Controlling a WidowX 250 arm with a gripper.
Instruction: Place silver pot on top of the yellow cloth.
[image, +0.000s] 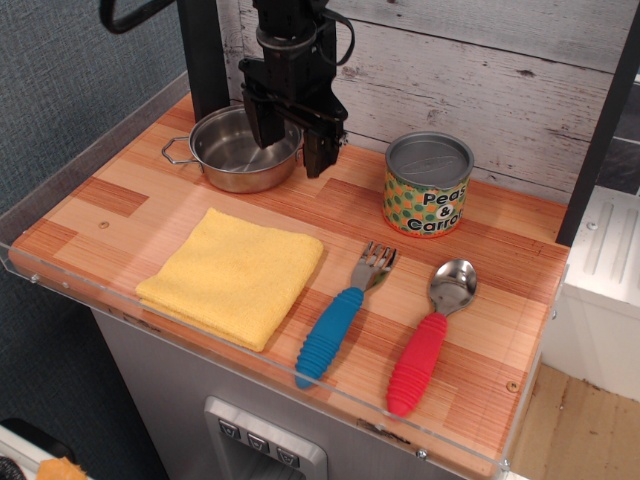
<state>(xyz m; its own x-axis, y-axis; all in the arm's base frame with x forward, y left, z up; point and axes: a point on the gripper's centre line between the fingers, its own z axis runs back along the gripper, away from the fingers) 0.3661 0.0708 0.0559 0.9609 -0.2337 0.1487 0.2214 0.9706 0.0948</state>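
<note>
Fingers (268, 128) of the black gripper (291, 148), spread wide and empty, hang above the right rim of the silver pot (236, 149): one over the bowl, one outside. The pot stands at the counter's (510, 300) back left, apart from the yellow cloth (234, 274) lying nearer the front edge.

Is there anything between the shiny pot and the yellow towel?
No. In this one view, only bare wood table lies between the pot and the towel.
</note>
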